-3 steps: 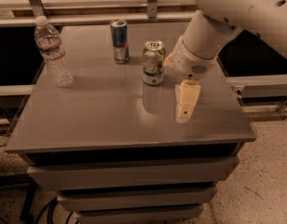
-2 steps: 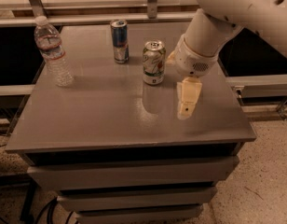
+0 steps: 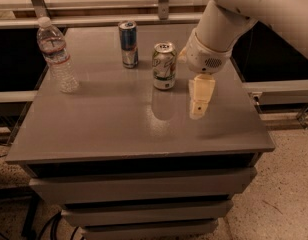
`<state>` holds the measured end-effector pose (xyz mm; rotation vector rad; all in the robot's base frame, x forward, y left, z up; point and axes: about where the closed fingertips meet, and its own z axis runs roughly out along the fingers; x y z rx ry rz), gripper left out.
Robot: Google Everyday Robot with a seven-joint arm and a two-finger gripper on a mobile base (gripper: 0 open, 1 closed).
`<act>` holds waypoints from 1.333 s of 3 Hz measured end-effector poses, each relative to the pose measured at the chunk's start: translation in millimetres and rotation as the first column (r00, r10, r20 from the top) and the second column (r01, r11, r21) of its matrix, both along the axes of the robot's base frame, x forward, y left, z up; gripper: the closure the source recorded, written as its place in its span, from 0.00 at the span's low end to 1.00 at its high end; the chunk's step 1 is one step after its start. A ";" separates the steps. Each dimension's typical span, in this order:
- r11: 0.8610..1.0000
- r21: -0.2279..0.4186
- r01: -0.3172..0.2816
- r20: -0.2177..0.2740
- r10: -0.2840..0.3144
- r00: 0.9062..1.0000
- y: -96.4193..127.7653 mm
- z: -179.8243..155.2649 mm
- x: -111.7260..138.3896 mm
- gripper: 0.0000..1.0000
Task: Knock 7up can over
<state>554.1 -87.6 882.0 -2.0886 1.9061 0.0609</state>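
**Grey table, can standing**

The grey table [image 3: 119,129] is carrying the 7up can [image 3: 164,66], which is standing upright toward the back, right of a slim blue can [image 3: 128,44]. The tool [image 3: 200,106] is hanging just right of the 7up can; it is fully open.

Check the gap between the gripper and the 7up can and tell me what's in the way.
Nothing visible. The gripper hangs close beside the 7up can, its far finger right up by the can. The blue can and water bottle stand on the can's far side, outside that gap.
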 end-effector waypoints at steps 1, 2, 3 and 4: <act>1.000 0.013 -0.019 0.019 0.019 1.000 9.6 7.4 5.2 0.00; 0.998 0.025 -0.050 0.046 0.049 0.998 22.5 20.9 4.5 0.00; 0.995 0.041 -0.089 0.064 0.086 0.994 36.5 32.6 0.2 0.00; 0.990 0.053 -0.133 0.073 0.129 0.989 52.3 41.5 -2.6 0.00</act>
